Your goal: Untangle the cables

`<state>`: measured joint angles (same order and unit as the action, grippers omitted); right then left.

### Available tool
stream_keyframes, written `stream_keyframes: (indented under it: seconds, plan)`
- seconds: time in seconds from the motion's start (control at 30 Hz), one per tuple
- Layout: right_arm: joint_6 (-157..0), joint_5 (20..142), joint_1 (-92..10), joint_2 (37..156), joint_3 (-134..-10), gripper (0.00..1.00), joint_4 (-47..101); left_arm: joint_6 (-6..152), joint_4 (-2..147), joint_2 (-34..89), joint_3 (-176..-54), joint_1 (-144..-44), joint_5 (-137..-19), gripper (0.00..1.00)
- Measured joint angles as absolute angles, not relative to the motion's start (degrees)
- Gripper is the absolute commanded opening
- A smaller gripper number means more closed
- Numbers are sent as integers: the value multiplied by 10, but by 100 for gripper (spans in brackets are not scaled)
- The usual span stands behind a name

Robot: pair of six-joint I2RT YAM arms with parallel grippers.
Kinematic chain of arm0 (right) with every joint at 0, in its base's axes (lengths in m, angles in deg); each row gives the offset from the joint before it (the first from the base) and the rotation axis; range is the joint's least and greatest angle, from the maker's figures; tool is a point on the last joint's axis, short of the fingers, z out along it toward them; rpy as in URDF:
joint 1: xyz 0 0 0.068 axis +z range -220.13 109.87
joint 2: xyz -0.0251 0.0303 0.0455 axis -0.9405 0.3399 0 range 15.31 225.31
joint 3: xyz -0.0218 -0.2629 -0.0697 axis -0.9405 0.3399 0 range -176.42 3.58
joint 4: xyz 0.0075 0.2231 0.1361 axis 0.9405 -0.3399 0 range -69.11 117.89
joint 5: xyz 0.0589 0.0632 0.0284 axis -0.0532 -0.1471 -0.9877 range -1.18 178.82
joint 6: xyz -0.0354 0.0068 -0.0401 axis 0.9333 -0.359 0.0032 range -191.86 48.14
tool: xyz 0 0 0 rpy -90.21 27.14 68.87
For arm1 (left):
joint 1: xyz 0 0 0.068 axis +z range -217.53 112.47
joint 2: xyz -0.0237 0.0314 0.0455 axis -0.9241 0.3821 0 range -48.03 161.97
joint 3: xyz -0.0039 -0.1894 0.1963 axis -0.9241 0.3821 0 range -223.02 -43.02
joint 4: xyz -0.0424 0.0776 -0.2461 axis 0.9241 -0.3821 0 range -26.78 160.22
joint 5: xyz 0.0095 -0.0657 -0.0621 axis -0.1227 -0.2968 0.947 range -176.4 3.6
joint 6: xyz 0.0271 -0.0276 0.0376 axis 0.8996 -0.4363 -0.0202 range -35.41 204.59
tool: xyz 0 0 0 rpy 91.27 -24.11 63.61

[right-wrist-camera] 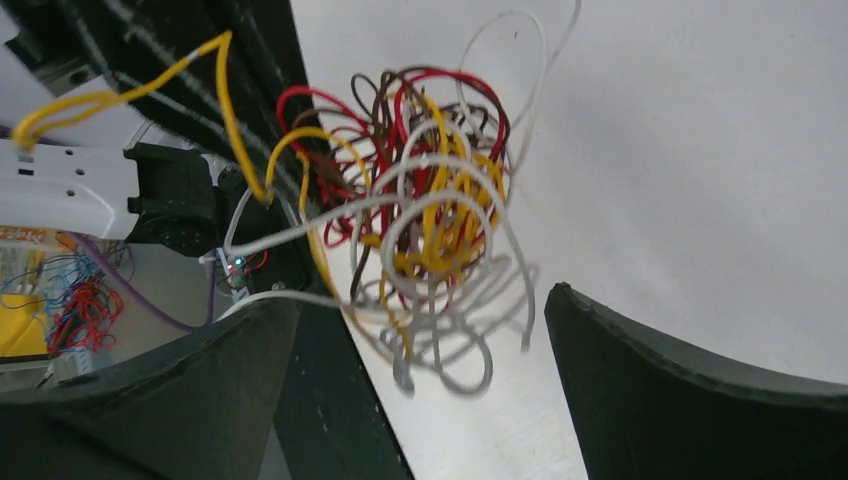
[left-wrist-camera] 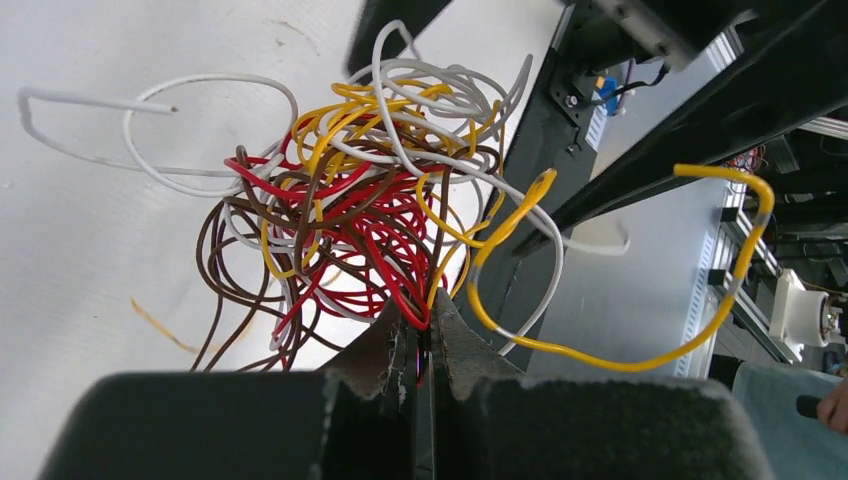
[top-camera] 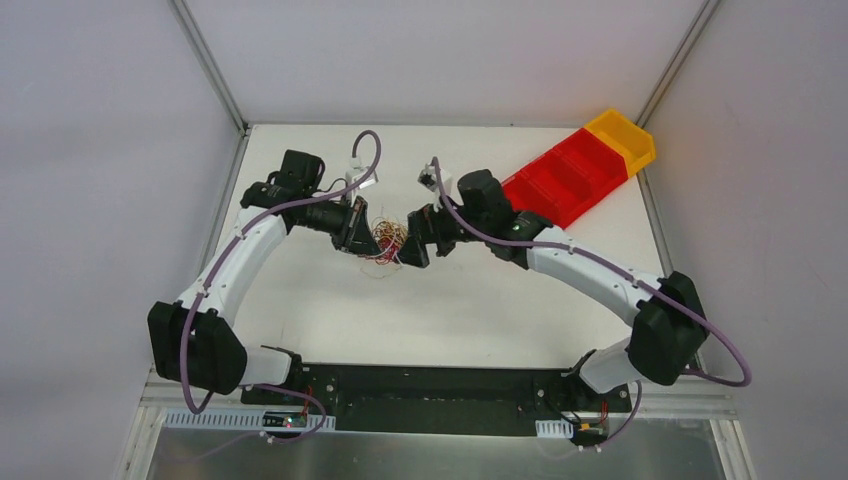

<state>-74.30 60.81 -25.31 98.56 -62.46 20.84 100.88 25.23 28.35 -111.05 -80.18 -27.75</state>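
Note:
The cables (top-camera: 388,243) are a fist-sized tangle of thin red, yellow, brown and white wires, held between the two grippers above the white table's middle. My left gripper (left-wrist-camera: 428,322) is shut on red strands at the tangle's (left-wrist-camera: 370,200) near edge; a long yellow wire (left-wrist-camera: 640,355) loops off to the right. My right gripper (right-wrist-camera: 420,345) is open, its dark fingers (right-wrist-camera: 660,370) wide apart, with the tangle (right-wrist-camera: 420,210) just ahead of the gap and white loops hanging between them. In the top view the left gripper (top-camera: 365,236) and right gripper (top-camera: 408,247) flank the tangle.
A row of red bins (top-camera: 565,180) with a yellow bin (top-camera: 622,138) at its end lies at the back right of the table (top-camera: 470,310). A black base rail (top-camera: 420,385) runs along the near edge.

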Motion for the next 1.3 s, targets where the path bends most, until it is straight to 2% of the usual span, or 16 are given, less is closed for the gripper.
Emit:
stream_keyframes:
  seconds: [0.03, 0.1, 0.13, 0.2, 0.23, 0.5, 0.7, 0.83, 1.0, 1.3]
  plan:
    - [-741, 616, -244, 996, -628, 88, 222, 1003, 254, 282, -1110, -806, -276, 0]
    - [-735, 632, -235, 1020, -634, 65, 245, 995, 257, 276, -1110, -811, -273, 0]
    - [-734, 642, -234, 1034, -639, 50, 255, 990, 259, 273, -1110, -814, -272, 0]
    - [-727, 656, -234, 1050, -643, 11, 267, 984, 265, 264, -1110, -815, -273, 0]
    - [-729, 665, -234, 1055, -643, 0, 275, 976, 270, 257, -1108, -815, -273, 0]
    - [-704, 715, -236, 1025, -626, 0, 280, 937, 298, 208, -1106, -813, -310, 0]
    - [-685, 692, -302, 954, -554, 0, 263, 910, 284, 149, -1151, -774, -358, 0]
    - [-671, 671, -330, 932, -516, 0, 261, 867, 260, 158, -1232, -704, -357, 0]
    - [-645, 695, -363, 930, -474, 0, 188, 827, 265, 169, -1317, -652, -407, 0]
    - [-613, 678, -364, 932, -464, 0, 144, 756, 277, 207, -1357, -605, -482, 0]
